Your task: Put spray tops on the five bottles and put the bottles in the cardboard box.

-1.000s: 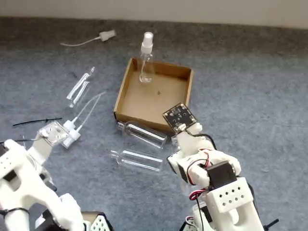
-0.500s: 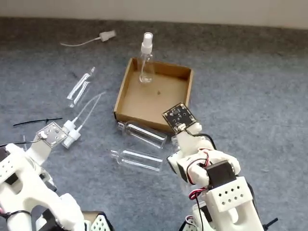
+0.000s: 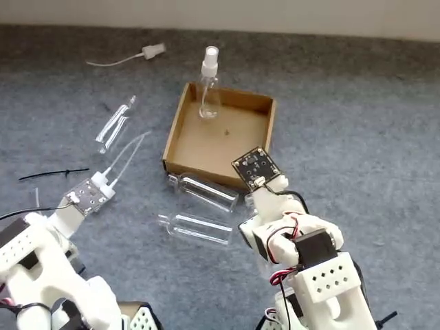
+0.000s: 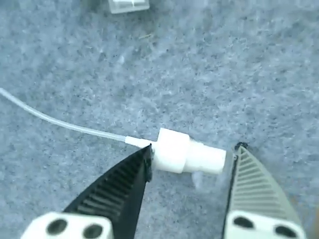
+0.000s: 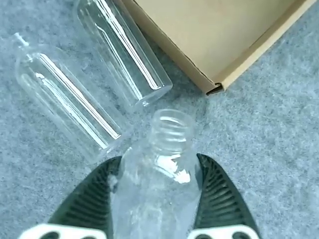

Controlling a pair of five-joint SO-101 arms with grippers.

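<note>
A white spray top (image 4: 187, 157) with a thin tube lies on the grey carpet. My left gripper (image 4: 193, 151) is open, with one finger on each side of it. In the high view two spray tops (image 3: 103, 182) lie just ahead of the left arm (image 3: 41, 240). My right gripper (image 5: 158, 164) is shut on a clear bottle (image 5: 167, 134) with a bare threaded neck, held just short of the cardboard box's (image 5: 219, 45) near corner. In the cardboard box (image 3: 180, 117) stands one bottle with a spray top (image 3: 208, 86).
Two clear bottles (image 3: 203, 191) (image 3: 196, 228) lie on their sides between the box and the right arm (image 3: 289, 234). Another clear bottle (image 3: 115, 124) lies left of the box. A spare spray top (image 3: 151, 50) sits at the far back. A black tie (image 3: 51, 173) lies at left.
The left arm has come down a little near the two spray tops. The right arm and its bottle have stayed put.
</note>
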